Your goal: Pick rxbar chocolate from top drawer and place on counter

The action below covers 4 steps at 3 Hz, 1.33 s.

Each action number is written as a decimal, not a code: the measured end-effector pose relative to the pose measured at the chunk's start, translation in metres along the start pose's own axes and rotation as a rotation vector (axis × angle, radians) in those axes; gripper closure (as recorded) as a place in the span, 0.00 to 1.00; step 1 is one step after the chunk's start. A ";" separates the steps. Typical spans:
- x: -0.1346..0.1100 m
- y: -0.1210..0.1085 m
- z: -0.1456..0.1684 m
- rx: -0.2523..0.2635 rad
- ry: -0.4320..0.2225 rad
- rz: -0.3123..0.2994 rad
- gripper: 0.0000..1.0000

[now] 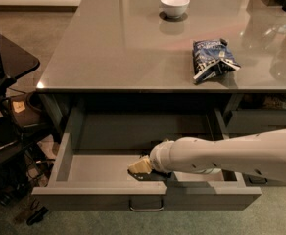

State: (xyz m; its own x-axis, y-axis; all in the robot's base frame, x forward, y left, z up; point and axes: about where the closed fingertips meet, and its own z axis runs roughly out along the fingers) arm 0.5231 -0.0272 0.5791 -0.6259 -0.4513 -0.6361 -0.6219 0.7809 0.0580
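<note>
Container: top drawer [99,168], open. We log the claw [139,166] inside it, low behind its front wall, above the handle [146,207]; apart or together, we cannot tell. The dark flat shape under it we take for the rxbar chocolate [155,176]. Advice: clamp squarely, then lift straight up past the drawer front. On the table [123,53] above the drawer: chip bag [212,59], white bowl [175,5].

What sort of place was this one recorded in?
Probably a kitchen or office break area: a wide glossy grey counter carrying a small white bowl and a crumpled blue-and-white chip bag, with an open shallow grey metal drawer beneath, where the robot's pincer is inside.
</note>
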 end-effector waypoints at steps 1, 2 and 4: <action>0.000 0.000 0.000 0.000 0.000 0.000 0.42; 0.000 0.000 0.000 0.000 0.000 0.000 0.65; -0.010 0.001 -0.012 0.000 0.000 0.000 1.00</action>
State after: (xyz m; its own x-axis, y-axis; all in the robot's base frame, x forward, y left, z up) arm 0.5231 -0.0273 0.5949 -0.6259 -0.4511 -0.6362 -0.6218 0.7810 0.0579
